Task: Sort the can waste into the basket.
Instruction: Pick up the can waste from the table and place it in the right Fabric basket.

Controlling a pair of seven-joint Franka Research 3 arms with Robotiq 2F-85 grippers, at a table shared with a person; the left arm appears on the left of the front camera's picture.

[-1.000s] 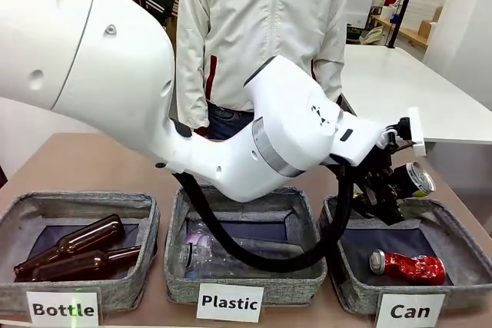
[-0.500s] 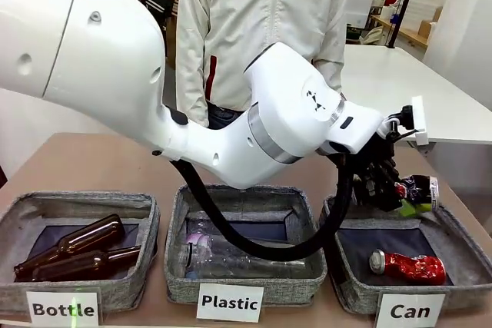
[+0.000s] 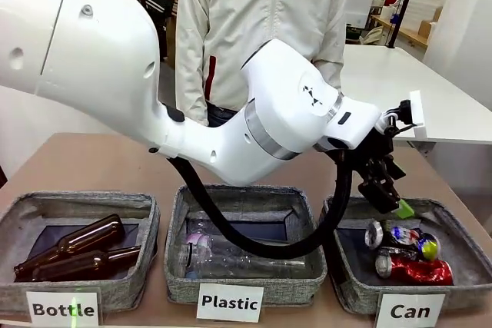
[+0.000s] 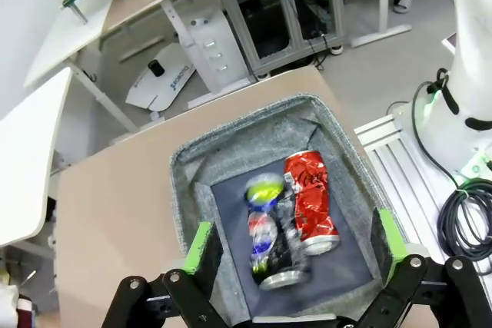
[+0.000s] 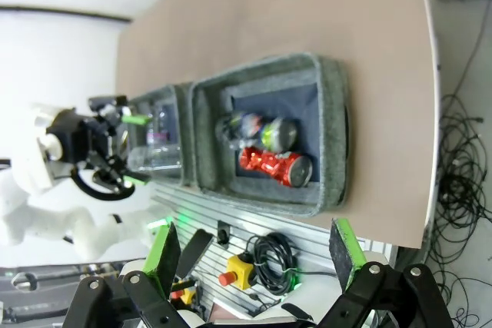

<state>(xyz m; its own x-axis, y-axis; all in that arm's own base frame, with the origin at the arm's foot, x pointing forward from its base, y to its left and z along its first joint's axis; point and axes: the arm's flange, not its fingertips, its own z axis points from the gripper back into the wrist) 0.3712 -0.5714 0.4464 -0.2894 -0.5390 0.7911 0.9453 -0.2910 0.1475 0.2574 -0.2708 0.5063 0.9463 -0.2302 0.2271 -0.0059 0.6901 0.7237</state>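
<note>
Hovering above the "Can" basket, the left tool stands spread and empty; the right tool is spread too. Both cans lie side by side inside that basket: the black can and the red can, long axes parallel, flat on the lining. Sorting looks finished; next, lift clear of the basket.

three white labels stand on the fronts of the grey felt baskets: "bottle" on the left basket, "plastic" on the middle basket, and "can" on the right basket. small red print on the chest of the person's white jacket is too small to read surely.
</note>
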